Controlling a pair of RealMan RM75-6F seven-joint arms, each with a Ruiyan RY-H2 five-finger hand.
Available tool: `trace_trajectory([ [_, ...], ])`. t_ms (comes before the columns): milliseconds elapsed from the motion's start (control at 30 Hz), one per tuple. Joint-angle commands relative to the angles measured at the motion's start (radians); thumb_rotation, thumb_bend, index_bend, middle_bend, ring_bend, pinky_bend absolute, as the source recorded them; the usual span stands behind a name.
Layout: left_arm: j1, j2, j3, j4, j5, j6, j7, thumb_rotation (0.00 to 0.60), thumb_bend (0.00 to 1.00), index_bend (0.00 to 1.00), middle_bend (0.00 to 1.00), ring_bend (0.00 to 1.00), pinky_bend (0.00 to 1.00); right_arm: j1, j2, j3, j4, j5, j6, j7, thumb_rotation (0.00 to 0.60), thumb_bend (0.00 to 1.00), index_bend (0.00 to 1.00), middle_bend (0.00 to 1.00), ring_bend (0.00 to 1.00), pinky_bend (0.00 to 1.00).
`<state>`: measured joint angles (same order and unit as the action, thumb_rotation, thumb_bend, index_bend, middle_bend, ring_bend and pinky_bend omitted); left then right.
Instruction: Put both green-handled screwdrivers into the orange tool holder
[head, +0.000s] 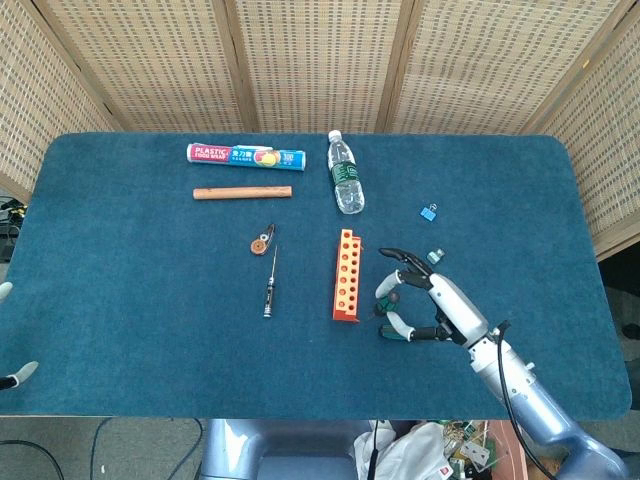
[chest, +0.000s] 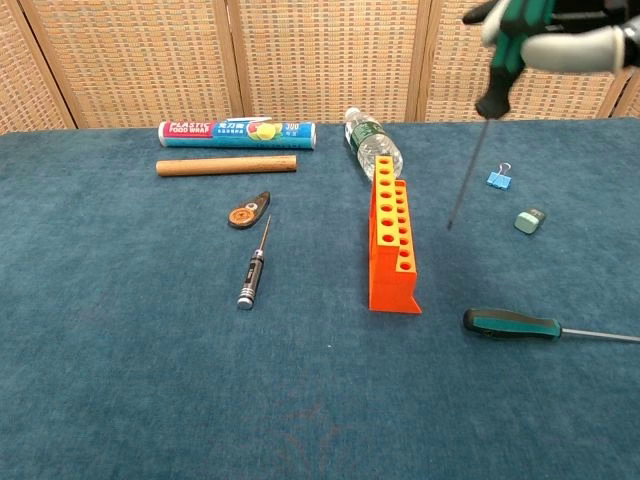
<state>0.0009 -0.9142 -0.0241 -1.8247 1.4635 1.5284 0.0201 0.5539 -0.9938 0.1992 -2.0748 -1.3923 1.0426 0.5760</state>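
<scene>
Chest view shows the right hand at the top right edge, raised above the table and gripping a green-handled screwdriver by its handle, shaft hanging down with the tip in the air to the right of the orange holder. The second screwdriver lies flat on the cloth in front and to the right of the holder, shaft pointing right. The head view sees the same hand from above, just right of the holder, fingers curled around the handle; there the held tool is mostly hidden under the hand, and the lying screwdriver cannot be made out clearly. The holder stands empty in both views. Left of it lie a thin black driver and a small round tool; behind them a wooden rod, a wrap box and a bottle on its side. A blue clip and a small green block sit to the right. Only the head view catches the left hand, at the far left edge off the table; how its fingers lie cannot be told.
</scene>
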Motion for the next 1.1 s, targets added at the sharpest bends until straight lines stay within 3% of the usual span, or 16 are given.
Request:
trace_trajectory([
  [33, 0.000, -0.002, -0.003, -0.002, -0.006, 0.001, 0.003, 0.600, 0.00, 0.00, 0.00, 0.00, 0.00, 0.053, -0.026, 0.057, -0.025, 0.095, -0.027, -0.057, 0.600, 0.49, 0.60, 0.08, 0.00, 0.00],
  [133, -0.003, -0.003, -0.006, -0.002, -0.017, -0.006, 0.007, 0.600, 0.00, 0.00, 0.00, 0.00, 0.00, 0.083, -0.068, 0.077, -0.013, 0.161, -0.034, -0.118, 0.600, 0.51, 0.60, 0.08, 0.00, 0.00],
  [300, -0.003, -0.002, -0.008, -0.001, -0.027, -0.010, 0.004, 0.600, 0.00, 0.00, 0.00, 0.00, 0.00, 0.115, -0.149, 0.067, 0.043, 0.215, -0.042, -0.227, 0.600, 0.52, 0.60, 0.08, 0.00, 0.00],
  [1100, -0.012, -0.005, -0.010, -0.008, -0.050, -0.034, 0.026, 0.600, 0.00, 0.00, 0.00, 0.00, 0.00, 0.133, -0.222, 0.085, 0.084, 0.253, -0.051, -0.301, 0.600, 0.53, 0.61, 0.10, 0.00, 0.00],
])
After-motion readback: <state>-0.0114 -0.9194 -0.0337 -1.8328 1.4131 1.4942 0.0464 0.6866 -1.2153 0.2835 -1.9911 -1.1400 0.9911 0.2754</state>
